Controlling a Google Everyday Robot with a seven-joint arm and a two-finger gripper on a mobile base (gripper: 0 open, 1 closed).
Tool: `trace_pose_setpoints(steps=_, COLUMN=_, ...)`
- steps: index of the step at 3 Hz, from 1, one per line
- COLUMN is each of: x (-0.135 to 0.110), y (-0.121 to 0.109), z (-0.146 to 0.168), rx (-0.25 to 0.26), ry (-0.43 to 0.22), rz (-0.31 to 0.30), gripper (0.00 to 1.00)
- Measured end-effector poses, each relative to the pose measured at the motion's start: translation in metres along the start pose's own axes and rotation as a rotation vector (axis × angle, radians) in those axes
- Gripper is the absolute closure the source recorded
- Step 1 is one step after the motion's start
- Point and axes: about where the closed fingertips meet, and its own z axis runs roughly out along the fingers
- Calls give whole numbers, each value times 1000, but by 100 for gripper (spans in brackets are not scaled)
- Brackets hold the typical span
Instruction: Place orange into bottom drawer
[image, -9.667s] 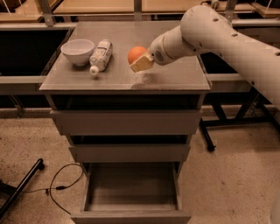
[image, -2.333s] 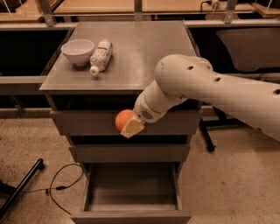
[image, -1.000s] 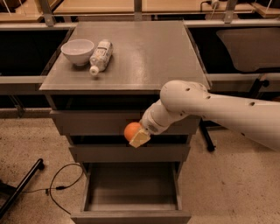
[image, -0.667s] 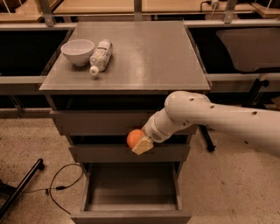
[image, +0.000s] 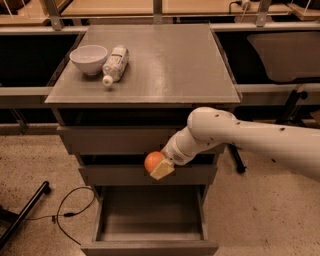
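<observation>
The orange (image: 153, 161) is a small round fruit held in my gripper (image: 158, 167), which is shut on it. The gripper hangs in front of the middle drawer front, above the open bottom drawer (image: 150, 215). The bottom drawer is pulled out toward me and its shallow grey interior shows nothing inside. My white arm (image: 240, 140) reaches in from the right.
A white bowl (image: 89, 58) and a plastic bottle (image: 115, 64) lying on its side sit at the back left of the grey cabinet top (image: 165, 65). A black cable (image: 70, 212) and a dark leg (image: 22, 212) lie on the floor at left.
My gripper has carried the orange from the cabinet top down past the front edge and upper drawers. It is now lower, above the open bottom drawer.
</observation>
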Motion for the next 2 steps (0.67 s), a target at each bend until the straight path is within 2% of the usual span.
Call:
trace_pose_setpoints(steps=1, x=21, y=-4, z=33, rx=-79, ry=-3, rz=46, gripper=100)
trace_pose_setpoints(steps=2, x=37, y=-4, z=62, rx=-133, ry=-4, rz=70, gripper=100)
